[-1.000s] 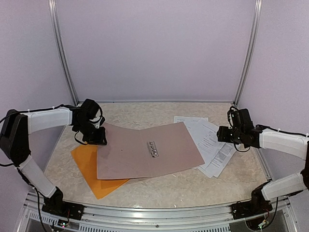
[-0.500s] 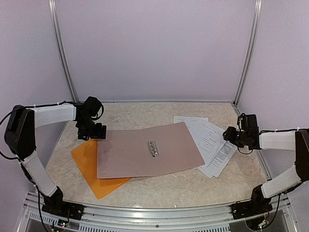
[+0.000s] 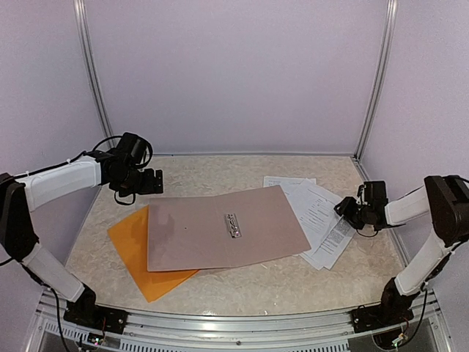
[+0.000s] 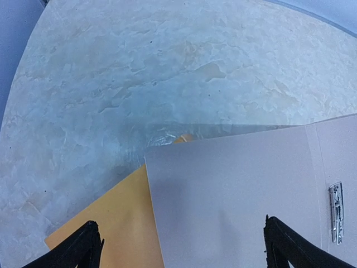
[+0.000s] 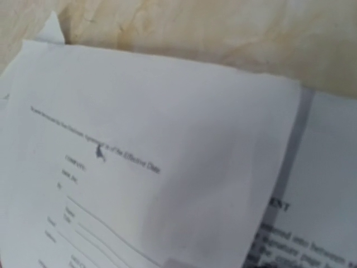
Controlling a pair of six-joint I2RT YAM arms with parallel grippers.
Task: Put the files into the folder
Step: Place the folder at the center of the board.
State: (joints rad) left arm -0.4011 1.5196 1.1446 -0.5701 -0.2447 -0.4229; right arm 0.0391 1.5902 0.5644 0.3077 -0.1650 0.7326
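As far as the top view tells, the right gripper (image 3: 349,210) sits low at 3 o'clock over the outer edge of the files (image 3: 315,213). Its fingers are too small to read there and do not show in its own wrist view, so I cannot tell whether they touch paper, though they stand about half open. Farther off, at 10 o'clock, the left gripper (image 4: 179,223) hangs above the table (image 3: 293,290) with its fingers (image 4: 83,248) spread wide and nothing between them.

Below it, the left wrist view shows a far corner of the grey-brown clipboard (image 3: 205,235) lying on the orange folder (image 3: 135,253), with the metal clip (image 3: 232,224) at the right edge. The right wrist view gives only overlapping printed sheets, close up, with tabletop beyond. Only the top view shows the layout. The folder lies at 7 o'clock, mostly covered by the clipboard at centre. The files fan out at 2 to 3 o'clock, their left edges under the clipboard.

Bare tabletop runs along the near edge, and again beyond the clipboard up to the back wall (image 3: 234,73) at 12 o'clock.
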